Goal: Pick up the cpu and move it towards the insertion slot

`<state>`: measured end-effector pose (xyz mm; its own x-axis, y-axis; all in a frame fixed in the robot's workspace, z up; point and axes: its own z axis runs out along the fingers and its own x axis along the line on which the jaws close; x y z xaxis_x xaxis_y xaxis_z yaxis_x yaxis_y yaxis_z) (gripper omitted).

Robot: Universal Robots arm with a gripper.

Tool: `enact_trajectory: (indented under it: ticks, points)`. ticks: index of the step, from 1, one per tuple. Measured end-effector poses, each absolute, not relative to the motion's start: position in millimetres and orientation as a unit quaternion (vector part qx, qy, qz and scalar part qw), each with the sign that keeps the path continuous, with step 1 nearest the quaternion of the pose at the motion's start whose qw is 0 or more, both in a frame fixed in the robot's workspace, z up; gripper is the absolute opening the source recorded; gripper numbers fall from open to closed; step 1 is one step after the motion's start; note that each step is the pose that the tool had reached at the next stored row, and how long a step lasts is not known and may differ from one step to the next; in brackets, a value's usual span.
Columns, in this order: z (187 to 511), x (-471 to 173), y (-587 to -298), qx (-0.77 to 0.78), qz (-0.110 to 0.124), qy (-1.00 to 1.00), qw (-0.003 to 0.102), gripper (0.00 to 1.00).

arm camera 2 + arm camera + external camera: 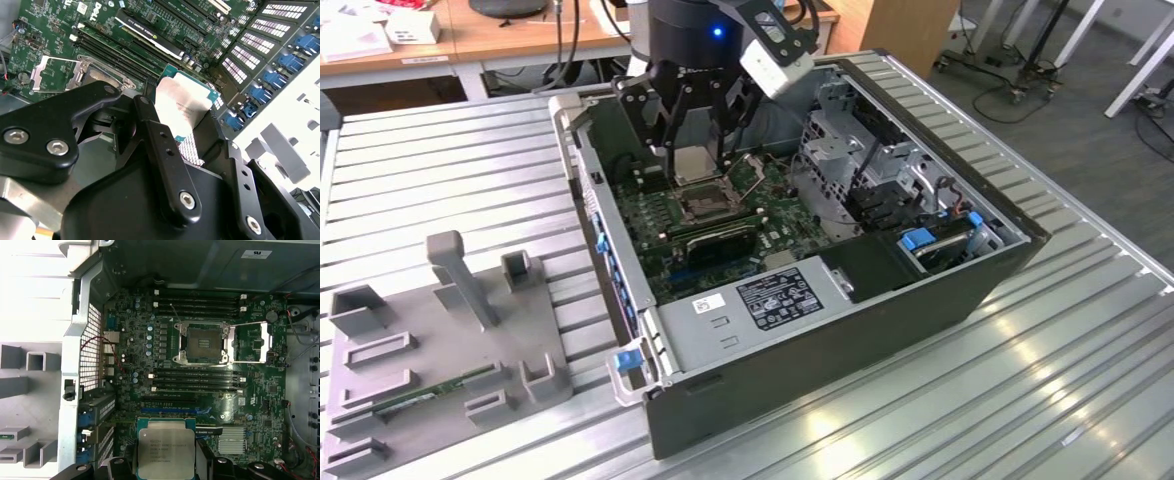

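First wrist view: gripper (pixel 165 467) clamps cpu (pixel 165 452); insertion slot (pixel 202 343) well apart.

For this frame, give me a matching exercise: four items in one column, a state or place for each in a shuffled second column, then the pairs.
Items:
1. pale silvery square cpu
2. silver-framed square insertion slot
3. black gripper
4. grey plastic fixture tray

States or places:
A. outside the computer case, on the metal table
B. open on the motherboard, nothing seated in it
C. held above the motherboard
D. shut on the chip

Pairs: 1-C, 2-B, 3-D, 4-A
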<state>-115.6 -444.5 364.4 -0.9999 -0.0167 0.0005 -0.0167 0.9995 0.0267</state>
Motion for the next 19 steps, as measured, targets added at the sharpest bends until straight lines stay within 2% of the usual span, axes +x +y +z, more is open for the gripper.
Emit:
enact_trajectory:
  ticks: [19]
  points:
    - [364, -96, -444, 0.008, -0.013, -1.000, 0.000, 0.55]
